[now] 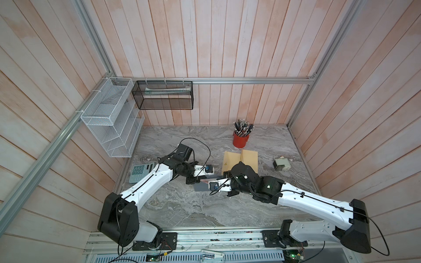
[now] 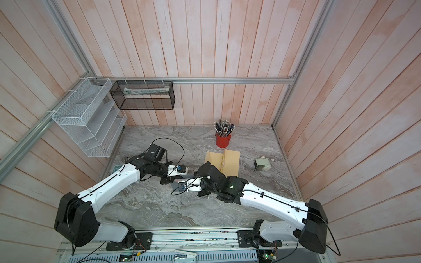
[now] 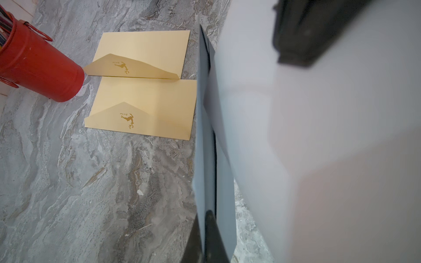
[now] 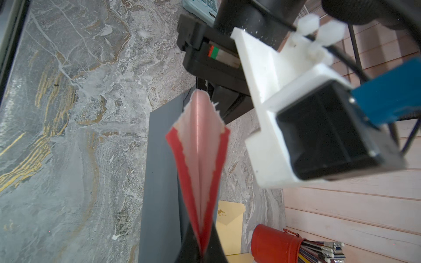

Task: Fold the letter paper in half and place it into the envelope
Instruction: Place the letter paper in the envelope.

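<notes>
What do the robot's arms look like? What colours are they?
Both the left arm and the right arm have smooth white shells with chunky black joints. Thin black cables run along them and loop near the wrists. Each wrist carries a white camera holder with a blue piece. A small green light glows on the right arm. The left gripper and the right gripper have black fingers.

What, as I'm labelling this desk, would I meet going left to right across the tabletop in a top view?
calculator → letter paper → envelopes → pencil sharpener. The red pencil cup stands behind the envelopes, so its place in the order is unclear.
</notes>
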`<state>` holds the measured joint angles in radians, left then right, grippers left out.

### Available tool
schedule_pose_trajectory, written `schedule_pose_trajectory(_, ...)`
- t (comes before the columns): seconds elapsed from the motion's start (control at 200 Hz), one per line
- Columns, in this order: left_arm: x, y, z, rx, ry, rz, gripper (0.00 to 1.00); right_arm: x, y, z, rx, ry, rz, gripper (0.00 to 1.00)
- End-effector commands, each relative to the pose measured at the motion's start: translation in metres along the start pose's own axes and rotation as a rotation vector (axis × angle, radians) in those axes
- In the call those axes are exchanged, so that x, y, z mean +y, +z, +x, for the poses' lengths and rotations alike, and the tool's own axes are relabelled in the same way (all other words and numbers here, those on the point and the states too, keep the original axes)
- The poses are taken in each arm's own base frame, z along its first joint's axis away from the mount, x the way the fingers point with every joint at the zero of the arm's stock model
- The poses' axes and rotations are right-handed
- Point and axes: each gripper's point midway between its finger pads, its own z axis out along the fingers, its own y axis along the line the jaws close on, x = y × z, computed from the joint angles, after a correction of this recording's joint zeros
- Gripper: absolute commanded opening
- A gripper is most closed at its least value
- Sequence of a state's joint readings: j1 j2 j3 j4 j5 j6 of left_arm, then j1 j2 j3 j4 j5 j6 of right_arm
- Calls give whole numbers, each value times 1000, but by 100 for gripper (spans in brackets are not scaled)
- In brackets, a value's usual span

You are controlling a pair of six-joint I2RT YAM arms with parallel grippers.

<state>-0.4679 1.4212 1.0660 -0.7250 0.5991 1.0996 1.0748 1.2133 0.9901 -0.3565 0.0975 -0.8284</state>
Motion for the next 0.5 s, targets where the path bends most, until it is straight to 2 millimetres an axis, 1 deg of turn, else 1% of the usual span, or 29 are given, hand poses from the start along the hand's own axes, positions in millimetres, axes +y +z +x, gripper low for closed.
schedule_pose_trajectory(0.0, -5, -6, -10, -35, 27, 18, 0, 5, 7, 9, 42, -46, 3, 0)
schedule_pose_trajectory(0.255, -8, -8, -14, -56, 40, 24, 0, 19, 17, 24, 93, -42, -35, 0)
schedule_pose_trajectory(0.495, -10, -9, -18, -67, 52, 31, 0, 23, 26, 42, 175, -56, -23, 0)
